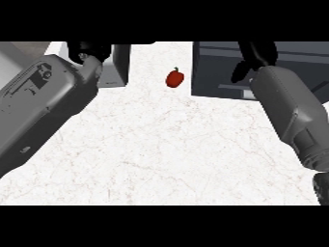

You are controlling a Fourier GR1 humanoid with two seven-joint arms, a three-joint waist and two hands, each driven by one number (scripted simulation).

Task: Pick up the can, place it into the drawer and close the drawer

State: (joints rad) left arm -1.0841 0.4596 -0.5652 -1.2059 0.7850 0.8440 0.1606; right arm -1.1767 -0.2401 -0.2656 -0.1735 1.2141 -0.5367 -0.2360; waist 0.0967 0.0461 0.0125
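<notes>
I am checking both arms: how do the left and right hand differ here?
The left hand shows at the upper left, near a light grey box; the right hand is over the dark drawer unit. Right-hand fingers hang down; the left is mostly hidden. Both are black.

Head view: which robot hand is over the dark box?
The right robot hand: it overlaps the dark box right of the red pepper. The left robot hand sits by the light grey box.
</notes>
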